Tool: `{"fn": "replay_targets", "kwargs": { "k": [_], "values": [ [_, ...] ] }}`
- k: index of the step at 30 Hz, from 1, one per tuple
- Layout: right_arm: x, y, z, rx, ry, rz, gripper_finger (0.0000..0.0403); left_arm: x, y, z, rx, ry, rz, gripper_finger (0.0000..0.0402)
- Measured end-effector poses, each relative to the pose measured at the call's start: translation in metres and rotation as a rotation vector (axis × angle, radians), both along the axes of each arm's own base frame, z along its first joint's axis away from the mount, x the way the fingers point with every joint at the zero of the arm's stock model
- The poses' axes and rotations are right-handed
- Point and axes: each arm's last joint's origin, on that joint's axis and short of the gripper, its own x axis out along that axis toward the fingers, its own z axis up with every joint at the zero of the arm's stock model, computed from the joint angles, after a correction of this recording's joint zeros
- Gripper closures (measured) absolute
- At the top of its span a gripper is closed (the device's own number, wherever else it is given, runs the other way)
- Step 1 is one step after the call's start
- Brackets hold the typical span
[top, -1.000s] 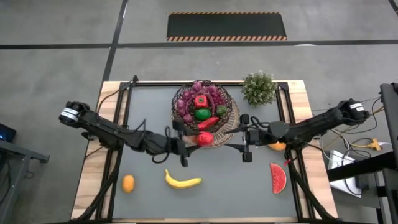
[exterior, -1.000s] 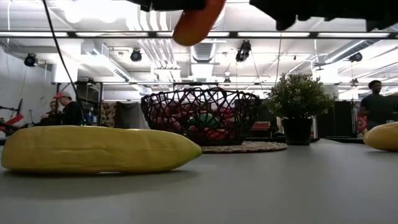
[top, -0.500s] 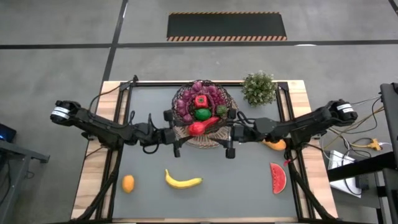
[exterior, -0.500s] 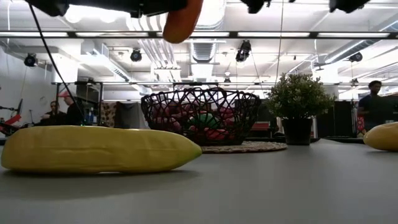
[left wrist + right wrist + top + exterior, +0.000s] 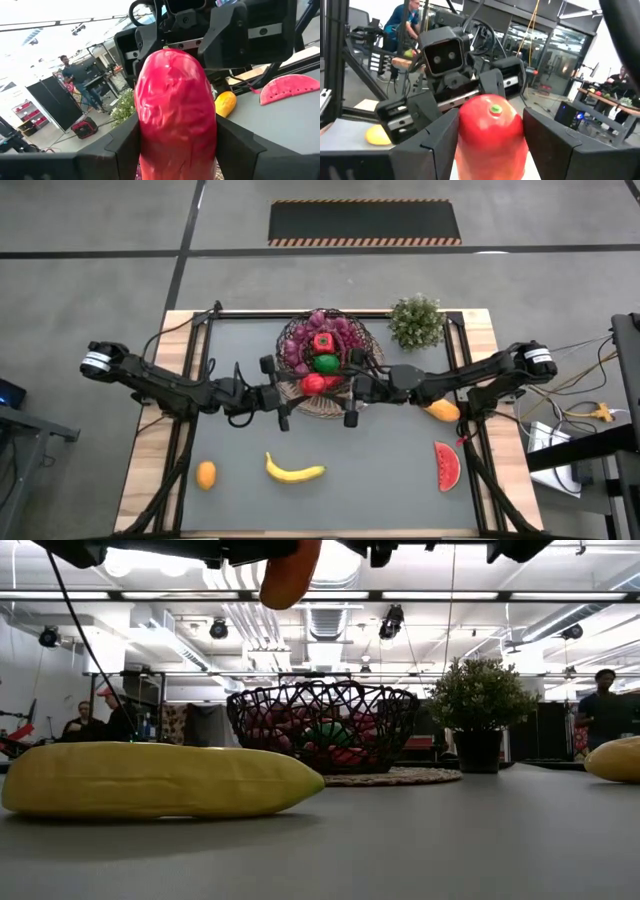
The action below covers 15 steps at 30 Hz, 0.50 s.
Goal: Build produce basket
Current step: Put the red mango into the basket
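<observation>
My left gripper (image 5: 298, 389) is shut on a long red pepper (image 5: 315, 384) and holds it upright in the air over the near rim of the dark wire basket (image 5: 373, 340). My right gripper (image 5: 336, 386) faces it from the right. Its open fingers stand on either side of the pepper's green stem end (image 5: 495, 109). The basket rests on a woven mat and holds purple grapes (image 5: 336, 329), another red pepper (image 5: 322, 342) and a green lime (image 5: 325, 363). In the low view the held pepper (image 5: 290, 575) shows at the top, above the basket (image 5: 320, 725). My left gripper pinches the pepper's two flanks (image 5: 142, 125) between its two fingers, on the half away from the stem. The fingers come level from the table's left and reach across the pepper. The pepper is lifted clear and stands roughly upright, its stem end up. My right gripper has its fingers (image 5: 432, 140) close beside the pepper's stem half; I cannot tell whether they touch it.
On the table's near part lie a yellow banana (image 5: 293, 471), an orange piece (image 5: 205, 475) and a red watermelon slice (image 5: 447, 465). Another orange piece (image 5: 440, 411) lies under the right arm. A bushy potted plant (image 5: 416, 322) stands at the far right. People are in the room behind.
My left gripper has carried the red pepper up and toward the far edge, to above the basket's near rim, then held still. My right gripper has moved toward the table's left until its fingers flank the pepper's stem end.
</observation>
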Motion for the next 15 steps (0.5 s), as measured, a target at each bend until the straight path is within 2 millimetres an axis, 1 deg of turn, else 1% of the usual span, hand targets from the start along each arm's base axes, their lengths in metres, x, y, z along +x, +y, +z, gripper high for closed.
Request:
{"fn": "replay_targets", "kwargs": {
  "k": [3,8,9,12,15],
  "values": [
    [0.0027,-0.0016,0.0021,-0.006,-0.005,-0.002,0.0216,-0.0003,0.0001,0.0006,-0.002,-0.004,0.002,0.0210],
    [0.0028,-0.0023,0.0033,-0.010,0.011,0.003,0.0277,-0.0006,0.0005,0.0008,-0.004,-0.004,0.012,0.0207],
    [0.0029,-0.0026,0.0032,-0.009,0.013,0.002,0.0284,-0.0006,0.0005,0.0009,-0.004,-0.005,0.013,0.0203],
    [0.0029,-0.0030,0.0030,-0.005,0.015,0.001,0.0284,-0.0008,0.0006,0.0007,-0.005,-0.008,0.017,0.0186],
    [0.0028,-0.0030,0.0027,-0.002,0.021,0.001,0.0284,-0.0008,0.0007,0.0011,-0.015,-0.014,0.016,0.0160]
  ]
}}
